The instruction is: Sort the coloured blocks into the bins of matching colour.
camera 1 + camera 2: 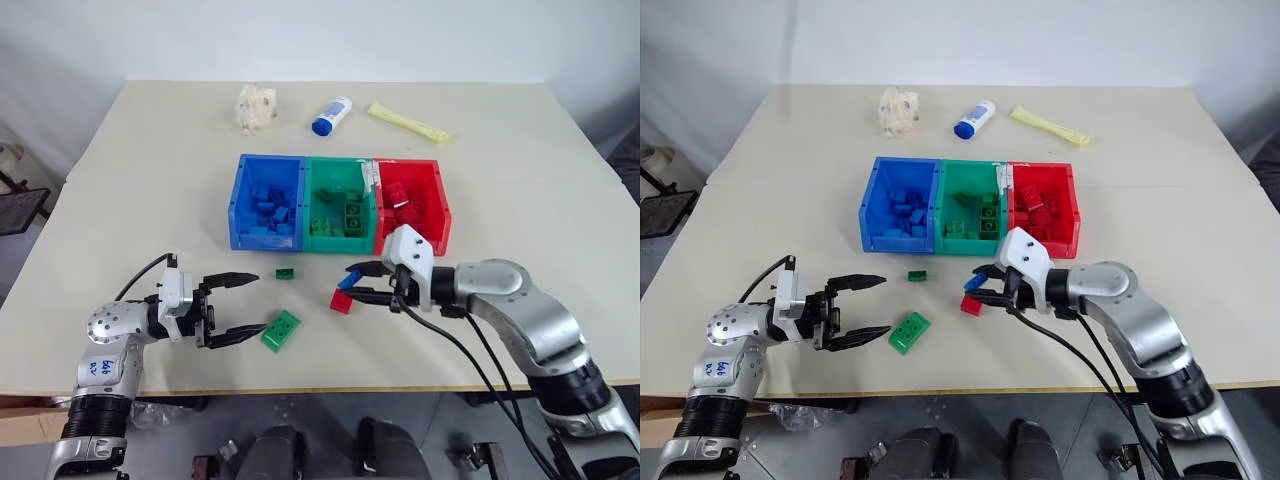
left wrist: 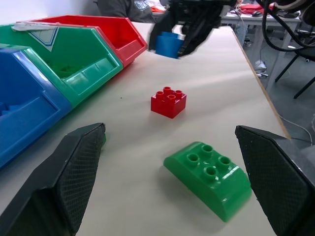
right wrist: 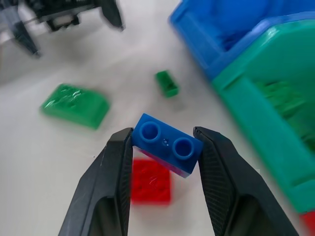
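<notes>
Three joined bins sit mid-worktop (image 1: 120, 180): the blue bin (image 1: 237, 205) at nine o'clock of the row, the green bin (image 1: 312, 180) in the middle, the red bin (image 1: 441, 200) at three o'clock, each already holding bricks of its own colour. We read their open tops as the reason our arms work from the near side. Bare worktop spreads wide at nine and three o'clock of the row, and the near edge lies just behind both claws.

Our right claw (image 3: 165, 147) is clenched on a blue brick (image 3: 167, 143), lifted clear of the worktop just near of the green and red bins; its bin lies toward ten o'clock, so we judge the carry must cross the green bin's front corner.

Our left claw (image 1: 240, 305) stands released, fingers level and spread, with the large green brick (image 1: 280, 330) at three o'clock of it, just off the lower finger. A red brick (image 1: 341, 301) lies under the right claw, and a small green brick (image 1: 286, 273) rests at six o'clock of the blue bin.
</notes>
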Robot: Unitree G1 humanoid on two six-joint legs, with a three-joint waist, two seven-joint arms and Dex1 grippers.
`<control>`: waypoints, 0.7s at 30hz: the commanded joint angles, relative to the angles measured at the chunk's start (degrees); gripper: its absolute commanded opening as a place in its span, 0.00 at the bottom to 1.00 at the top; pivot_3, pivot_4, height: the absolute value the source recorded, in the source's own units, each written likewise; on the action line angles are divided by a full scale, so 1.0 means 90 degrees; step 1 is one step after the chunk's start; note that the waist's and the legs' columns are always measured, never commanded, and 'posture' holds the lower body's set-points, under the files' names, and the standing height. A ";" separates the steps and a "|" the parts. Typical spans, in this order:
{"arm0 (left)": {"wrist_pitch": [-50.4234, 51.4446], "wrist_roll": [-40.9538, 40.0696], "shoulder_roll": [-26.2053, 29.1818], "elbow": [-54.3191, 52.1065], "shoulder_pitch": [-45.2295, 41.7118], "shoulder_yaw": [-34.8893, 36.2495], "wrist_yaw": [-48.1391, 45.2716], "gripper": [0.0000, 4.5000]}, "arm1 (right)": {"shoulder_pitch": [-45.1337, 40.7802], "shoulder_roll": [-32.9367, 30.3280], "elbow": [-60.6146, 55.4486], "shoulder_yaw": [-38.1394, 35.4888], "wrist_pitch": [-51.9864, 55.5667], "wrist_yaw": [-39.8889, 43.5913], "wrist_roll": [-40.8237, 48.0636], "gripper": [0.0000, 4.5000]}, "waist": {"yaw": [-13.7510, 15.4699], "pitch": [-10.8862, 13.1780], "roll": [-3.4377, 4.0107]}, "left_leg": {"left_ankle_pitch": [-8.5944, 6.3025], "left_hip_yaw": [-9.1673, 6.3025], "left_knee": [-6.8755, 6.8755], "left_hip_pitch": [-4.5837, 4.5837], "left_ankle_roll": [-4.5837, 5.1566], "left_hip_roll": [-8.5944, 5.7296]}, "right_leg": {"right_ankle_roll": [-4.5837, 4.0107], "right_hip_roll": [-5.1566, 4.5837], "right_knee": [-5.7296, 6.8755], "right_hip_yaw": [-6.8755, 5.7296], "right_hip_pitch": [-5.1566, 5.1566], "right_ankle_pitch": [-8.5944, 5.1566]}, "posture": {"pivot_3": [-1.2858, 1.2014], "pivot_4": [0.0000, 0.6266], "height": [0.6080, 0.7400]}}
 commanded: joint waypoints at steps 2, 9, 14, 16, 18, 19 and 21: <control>-0.0180 0.0003 -0.0005 0.0112 -0.0192 0.0015 -0.0024 1.00 | -0.0554 0.0381 0.0544 0.0039 -0.0637 -0.0060 -0.0277 0.34 | -0.0039 0.0000 0.0000 | 0.0000 -0.0001 0.0001 0.0001 0.0000 0.0000 | 0.0000 0.0000 0.0006 -0.0002 -0.0001 0.0000 | 0.52 0.24 1.00; -0.0216 -0.0021 0.0045 0.0120 -0.0264 0.0016 -0.0023 1.00 | -0.1699 0.1564 0.2179 0.0220 -0.1776 -0.0309 -0.0779 0.34 | -0.0175 0.0000 0.0001 | 0.0000 -0.0003 -0.0004 0.0001 0.0000 0.0001 | 0.0000 0.0002 0.0024 -0.0007 -0.0010 0.0000 | 0.52 0.24 1.00; -0.0215 -0.0034 0.0119 0.0133 -0.0310 0.0058 -0.0035 1.00 | -0.2539 0.2619 0.3770 0.0075 -0.2943 -0.0840 -0.1110 0.42 | -0.0285 0.0001 0.0002 | 0.0001 -0.0011 -0.0005 0.0005 -0.0001 0.0000 | -0.0003 0.0003 0.0053 -0.0010 -0.0016 -0.0002 | 0.52 0.24 1.00; -0.0201 -0.0036 0.0130 0.0107 -0.0307 0.0056 -0.0017 1.00 | -0.2770 0.2934 0.4337 -0.0073 -0.3408 -0.1131 -0.1185 0.54 | -0.0292 0.0001 0.0003 | 0.0001 -0.0013 -0.0007 0.0009 -0.0001 -0.0001 | -0.0004 0.0003 0.0060 -0.0009 -0.0017 -0.0002 | 0.52 0.24 1.00; -0.0182 -0.0037 0.0152 0.0078 -0.0307 0.0062 -0.0002 1.00 | -0.2833 0.3158 0.4713 -0.0152 -0.3863 -0.1321 -0.1245 0.68 | -0.0286 0.0001 0.0004 | 0.0001 -0.0018 -0.0010 0.0009 -0.0001 -0.0003 | -0.0005 0.0004 0.0063 -0.0009 -0.0017 -0.0003 | 0.52 0.24 1.00; -0.0172 -0.0035 0.0163 0.0052 -0.0305 0.0064 0.0011 1.00 | -0.2816 0.3226 0.4818 -0.0171 -0.4050 -0.1373 -0.1280 0.77 | -0.0284 0.0002 0.0004 | 0.0001 -0.0022 -0.0011 0.0009 -0.0001 -0.0004 | -0.0005 0.0004 0.0063 -0.0008 -0.0017 -0.0003 | 0.52 0.24 1.00; -0.0172 -0.0025 0.0191 0.0073 -0.0338 0.0086 0.0040 1.00 | -0.2660 0.3238 0.4749 -0.0161 -0.4280 -0.1339 -0.1324 0.92 | -0.0286 0.0002 0.0005 | 0.0001 -0.0032 -0.0011 0.0009 -0.0001 -0.0010 | -0.0006 0.0004 0.0066 -0.0006 -0.0016 -0.0003 | 0.52 0.24 1.00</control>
